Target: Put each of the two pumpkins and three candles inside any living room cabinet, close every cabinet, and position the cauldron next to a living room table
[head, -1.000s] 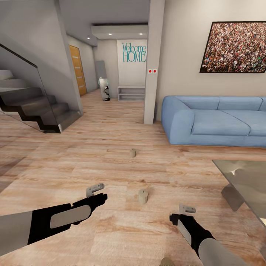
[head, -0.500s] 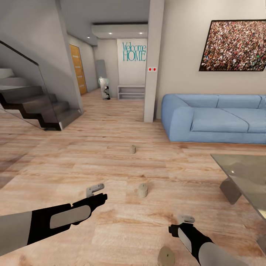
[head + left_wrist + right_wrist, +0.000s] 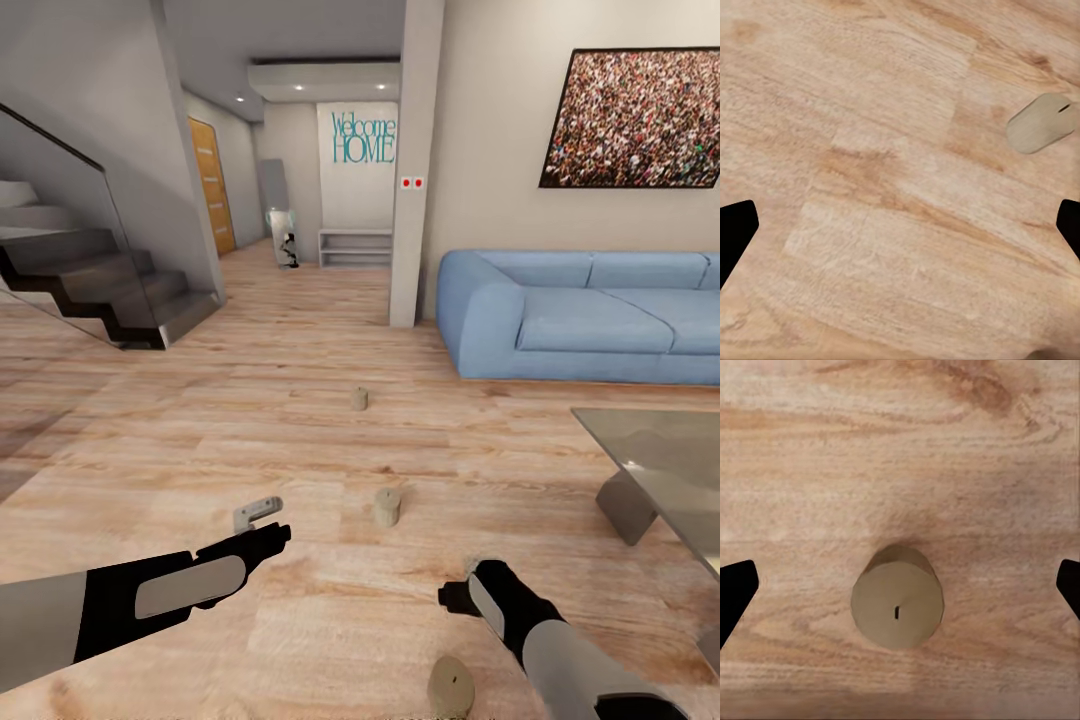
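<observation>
Three candles stand on the wooden floor; the nearest candle [image 3: 898,607] sits right under the right pincer [image 3: 900,585], jaws spread wide. Left pincer [image 3: 900,225] spread too, over bare floor. Candle looks light, stiff, maybe slick, so I'd pinch its round sides mid-height.

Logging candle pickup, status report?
Both tools open, empty. Right tool above nearest candle, no contact. Two other candles standing on floor ahead. Nothing blocking.

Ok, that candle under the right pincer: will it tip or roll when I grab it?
The candle stands upright, short and wide, so it probably won't tip. If knocked over, its round side would likely roll on the smooth wooden floor.
</observation>
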You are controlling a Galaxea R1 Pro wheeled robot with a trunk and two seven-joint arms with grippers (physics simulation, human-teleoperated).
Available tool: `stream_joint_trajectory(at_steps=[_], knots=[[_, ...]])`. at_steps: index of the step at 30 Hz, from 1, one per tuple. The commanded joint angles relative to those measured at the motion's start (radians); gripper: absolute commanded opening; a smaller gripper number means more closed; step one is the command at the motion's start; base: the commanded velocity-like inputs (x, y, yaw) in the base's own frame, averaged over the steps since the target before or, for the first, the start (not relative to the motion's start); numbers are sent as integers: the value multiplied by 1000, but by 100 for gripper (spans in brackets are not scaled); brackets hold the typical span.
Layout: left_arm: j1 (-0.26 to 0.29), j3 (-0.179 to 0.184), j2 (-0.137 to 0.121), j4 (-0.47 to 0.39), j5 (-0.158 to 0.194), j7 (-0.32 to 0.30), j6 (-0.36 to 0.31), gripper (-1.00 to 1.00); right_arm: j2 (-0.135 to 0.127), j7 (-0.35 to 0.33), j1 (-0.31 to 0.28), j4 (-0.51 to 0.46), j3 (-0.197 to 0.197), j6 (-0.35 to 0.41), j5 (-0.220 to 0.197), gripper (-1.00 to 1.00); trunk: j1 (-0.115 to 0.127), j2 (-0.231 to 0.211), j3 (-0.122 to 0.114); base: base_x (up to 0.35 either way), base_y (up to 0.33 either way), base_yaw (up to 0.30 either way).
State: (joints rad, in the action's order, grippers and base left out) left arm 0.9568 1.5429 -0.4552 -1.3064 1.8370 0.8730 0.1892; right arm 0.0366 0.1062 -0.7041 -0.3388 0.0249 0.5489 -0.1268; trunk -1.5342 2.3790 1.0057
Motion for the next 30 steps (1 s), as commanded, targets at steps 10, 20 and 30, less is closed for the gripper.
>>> stream_joint_trajectory(at_steps=[10, 20, 30], knots=[[2, 2, 0, -9, 8, 0, 10, 100, 6, -2, -45, -14, -6, 149, -24, 100, -38, 71, 33, 0, 0, 0], [2, 2, -173, -288, 2, -4, 64, 100, 3, -1, -46, -14, -8, 130, -21, 100, -67, 122, 66, 0, 0, 0], [2, 2, -195, -313, 0, -4, 68, 100, 2, 1, -46, -14, -6, 101, -13, 100, -72, 124, 105, 0, 0, 0]])
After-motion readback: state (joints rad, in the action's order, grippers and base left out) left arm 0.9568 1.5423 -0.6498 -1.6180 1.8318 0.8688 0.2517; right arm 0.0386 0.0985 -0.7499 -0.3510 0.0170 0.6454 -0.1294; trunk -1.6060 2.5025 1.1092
